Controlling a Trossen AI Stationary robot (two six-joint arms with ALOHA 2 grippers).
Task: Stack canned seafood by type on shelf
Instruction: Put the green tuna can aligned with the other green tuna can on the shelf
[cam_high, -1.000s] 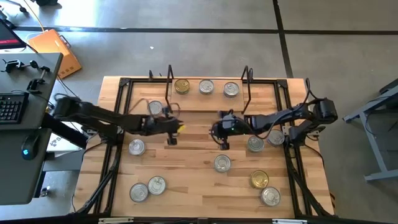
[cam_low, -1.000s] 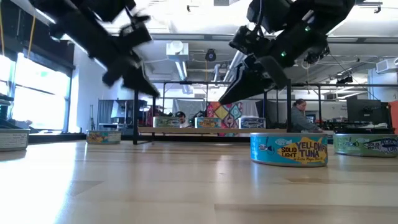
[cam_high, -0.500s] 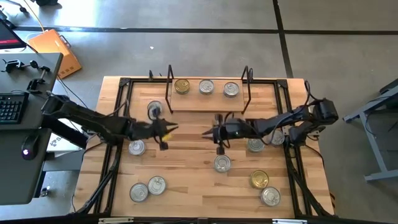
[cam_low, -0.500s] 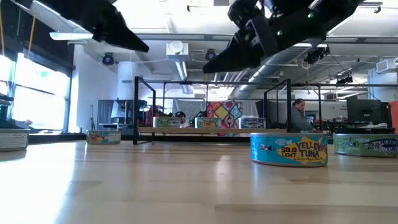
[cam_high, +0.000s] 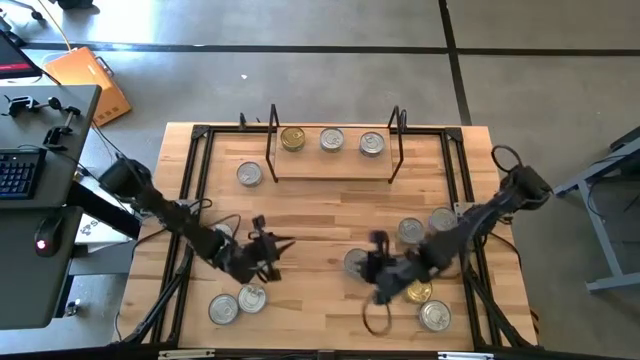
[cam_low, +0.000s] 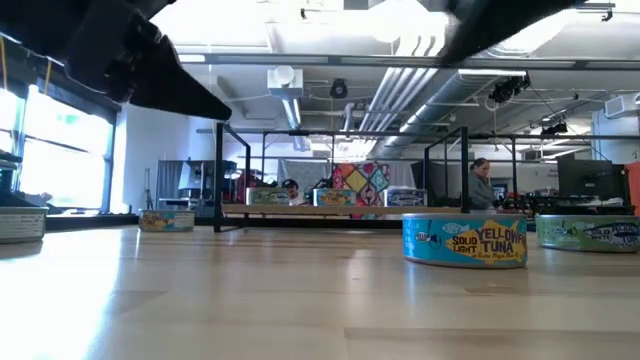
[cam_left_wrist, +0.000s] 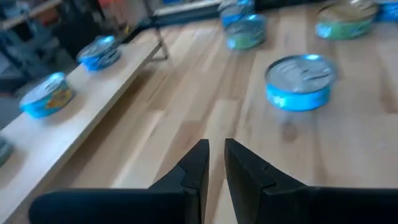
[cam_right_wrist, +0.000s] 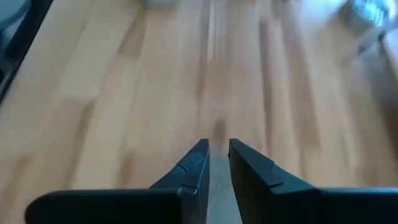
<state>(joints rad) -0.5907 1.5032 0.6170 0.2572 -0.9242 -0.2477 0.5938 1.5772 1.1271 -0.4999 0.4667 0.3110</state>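
The shelf (cam_high: 333, 160) stands at the table's far side and bears three tins: a gold-lidded one (cam_high: 292, 138) and two silver-lidded ones (cam_high: 331, 139) (cam_high: 371, 144). More tins rest on their bases on the tabletop, among them one (cam_high: 249, 174) left of the shelf and one (cam_high: 357, 262) mid-table. My left gripper (cam_high: 275, 248) hovers shut and empty over the near-left part of the table, above two tins (cam_high: 251, 297). My right gripper (cam_high: 375, 285) hovers shut and empty by the mid-table tin and a gold-lidded one (cam_high: 416, 291). The left wrist view shows its shut fingers (cam_left_wrist: 214, 155) facing a blue-sided tin (cam_left_wrist: 300, 81).
Black frame rails (cam_high: 190, 200) run along the table's left and right sides. Tins cluster at the right (cam_high: 410, 230) (cam_high: 441, 220) and near right (cam_high: 435, 315). A yellow-lettered tuna tin (cam_low: 465, 240) stands near the low camera. A person (cam_low: 487, 185) is in the room beyond.
Both grippers have drawn back from just in front of the shelf toward the table's near edge, staying empty. The left one has gone near and slightly left. The right one has swung farther, down past the mid-table tin. No tin has moved.
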